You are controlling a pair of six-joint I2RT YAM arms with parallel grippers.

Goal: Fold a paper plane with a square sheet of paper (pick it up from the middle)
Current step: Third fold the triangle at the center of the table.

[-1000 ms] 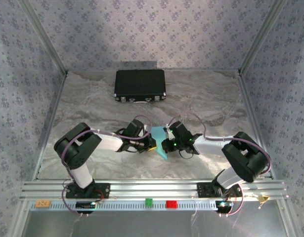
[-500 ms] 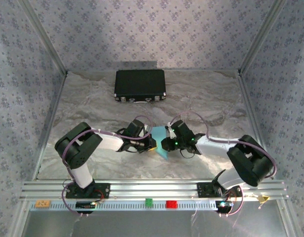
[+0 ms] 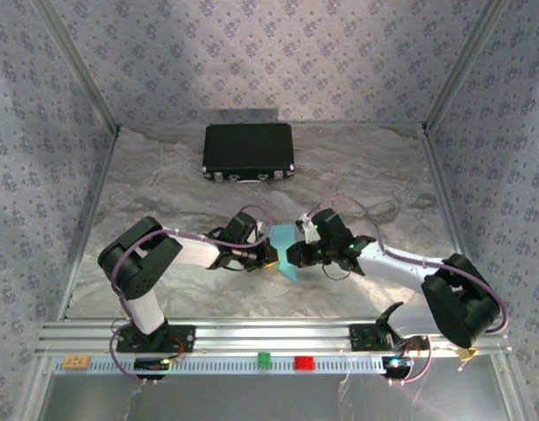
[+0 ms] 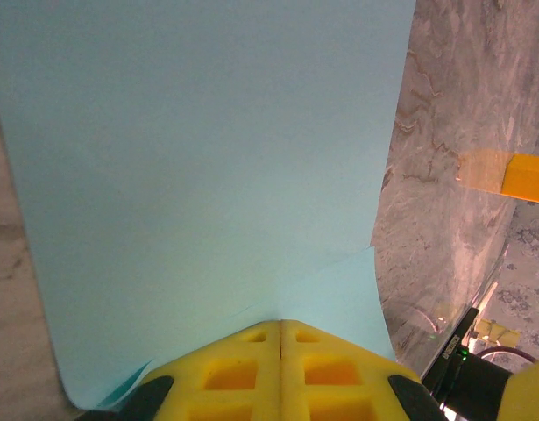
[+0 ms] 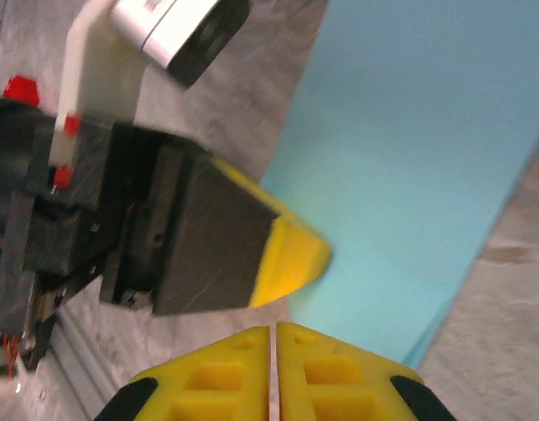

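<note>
The sheet of paper (image 3: 281, 237) sits at the middle of the counter (image 3: 164, 184), between the two arms, standing up off the surface rather than lying flat. It is already partly folded: the left wrist view shows a second layer lapping over the main one near its lower edge. The left gripper (image 4: 280, 338) has its yellow pads pressed together on that edge, pinching the paper so that the broad blue face stands out in front of it. This looks meant to keep the sheet steady and raised while the other arm works a crease. The right gripper (image 5: 271, 338) comes in from the opposite side with its pads nearly shut, a narrow gap still between them. A corner of the sheet lies just beside them, but I cannot tell whether any paper is caught between them. At the far side of the counter, well apart from the work, lies a black case (image 3: 248, 151). Its lid is down, so whatever it holds is hidden.
</note>
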